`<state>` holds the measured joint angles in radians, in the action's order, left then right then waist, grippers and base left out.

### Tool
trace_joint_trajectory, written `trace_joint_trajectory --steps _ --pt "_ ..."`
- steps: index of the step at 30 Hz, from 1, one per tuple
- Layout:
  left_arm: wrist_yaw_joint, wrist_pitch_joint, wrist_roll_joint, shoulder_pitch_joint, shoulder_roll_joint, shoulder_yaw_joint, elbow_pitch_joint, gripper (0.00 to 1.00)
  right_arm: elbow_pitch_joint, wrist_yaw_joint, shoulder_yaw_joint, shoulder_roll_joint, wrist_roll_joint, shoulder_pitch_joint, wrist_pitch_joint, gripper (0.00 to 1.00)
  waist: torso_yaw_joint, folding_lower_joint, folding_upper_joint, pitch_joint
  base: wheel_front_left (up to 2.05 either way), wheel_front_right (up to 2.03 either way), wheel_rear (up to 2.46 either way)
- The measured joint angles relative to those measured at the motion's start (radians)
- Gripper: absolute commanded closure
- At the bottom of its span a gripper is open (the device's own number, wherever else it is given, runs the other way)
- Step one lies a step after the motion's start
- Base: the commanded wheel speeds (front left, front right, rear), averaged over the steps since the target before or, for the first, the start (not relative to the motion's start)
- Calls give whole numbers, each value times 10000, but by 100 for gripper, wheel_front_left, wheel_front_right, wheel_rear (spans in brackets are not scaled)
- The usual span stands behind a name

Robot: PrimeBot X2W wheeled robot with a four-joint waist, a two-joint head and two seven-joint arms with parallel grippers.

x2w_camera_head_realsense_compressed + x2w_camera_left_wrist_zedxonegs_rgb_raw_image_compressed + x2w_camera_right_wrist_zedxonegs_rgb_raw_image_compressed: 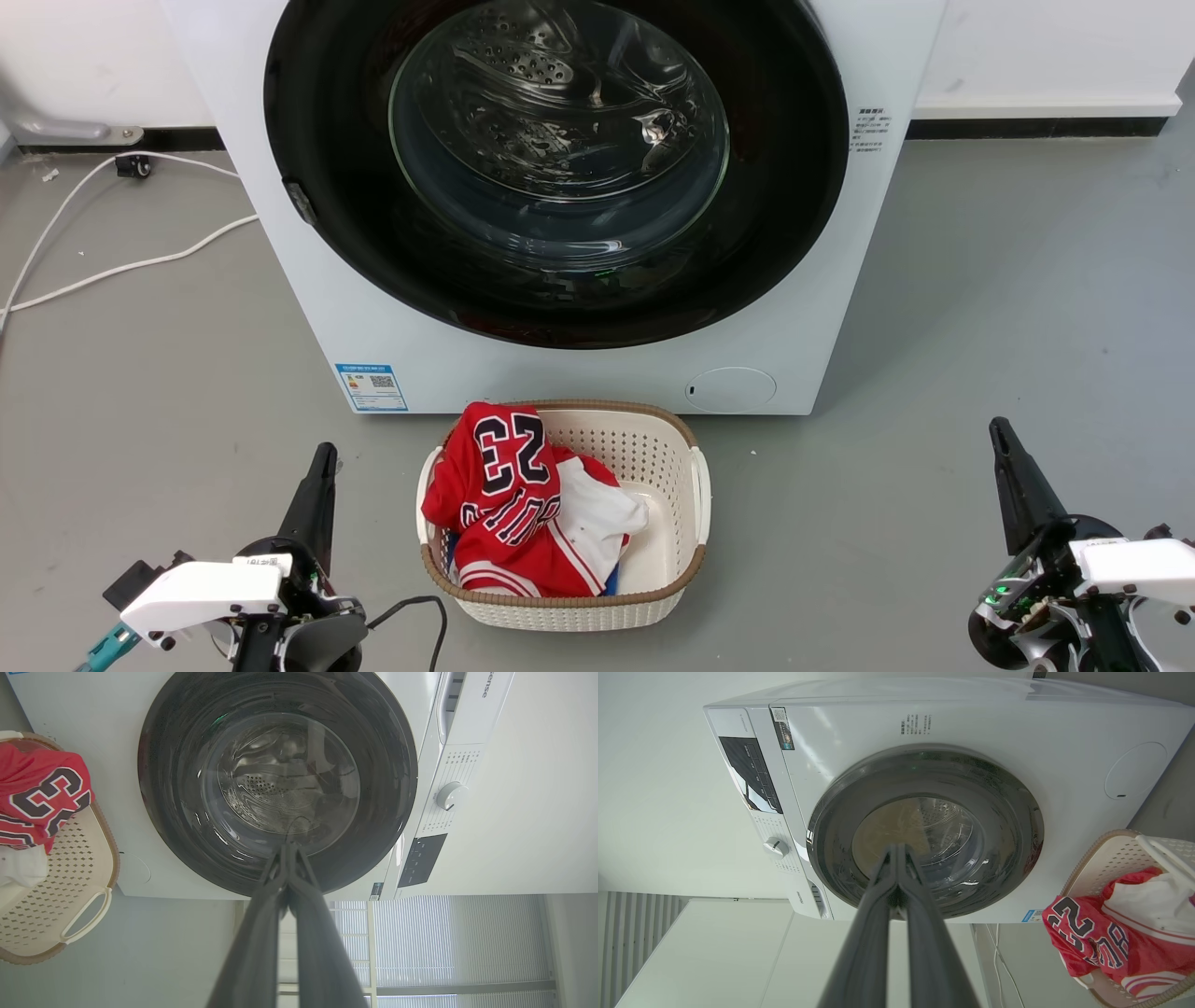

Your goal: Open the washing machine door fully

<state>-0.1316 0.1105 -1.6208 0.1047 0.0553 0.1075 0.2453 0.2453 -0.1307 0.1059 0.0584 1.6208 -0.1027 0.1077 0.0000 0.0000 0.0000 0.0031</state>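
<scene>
The white washing machine [822,308] stands ahead on the grey floor. Its round glossy black door [336,224] with a clear glass bowl lies flush against the front, closed; the steel drum shows through the glass. A small dark latch handle [300,202] sits at the door's left rim. My left gripper [325,453] is low at the left, shut and holding nothing, well short of the machine. My right gripper [999,429] is low at the right, shut and holding nothing too. The door [159,788] and left gripper [289,845] show in the left wrist view; the door [1017,826] and right gripper [896,847] in the right wrist view.
A cream laundry basket [695,485] with a red jersey [504,504] sits on the floor right in front of the machine, between my arms. White cables [112,266] run along the floor at the left. A wall stands behind the machine.
</scene>
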Motion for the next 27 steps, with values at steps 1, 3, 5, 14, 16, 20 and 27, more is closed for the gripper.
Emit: trace_joint_trajectory --steps 1,3,5,14,16,20,27 --pt "0 2 2 0 0 2 0 100 0 0 2 0 -2 0 0 100 0 0 0 0 0 0 0" --pt "0 2 2 1 -2 2 0 100 0 0 4 -2 -2 0 0 100 0 0 0 0 0 0 0" --pt "0 2 2 1 -4 4 0 100 0 0 6 -4 -2 0 0 100 0 0 0 0 0 0 0" --pt "0 10 17 1 -12 12 0 100 0 0 17 -10 -13 -1 19 100 0 0 0 0 0 0 0" --pt "2 10 31 1 -12 12 0 100 0 0 19 -12 -13 -1 19 100 0 0 0 0 0 0 0" --pt "0 10 31 1 -13 15 0 100 0 0 23 -13 -13 -1 21 100 0 0 0 0 0 0 0" --pt "6 10 29 -163 -42 -19 219 0 221 2 13 -35 -13 160 25 0 0 0 0 0 0 0 0"
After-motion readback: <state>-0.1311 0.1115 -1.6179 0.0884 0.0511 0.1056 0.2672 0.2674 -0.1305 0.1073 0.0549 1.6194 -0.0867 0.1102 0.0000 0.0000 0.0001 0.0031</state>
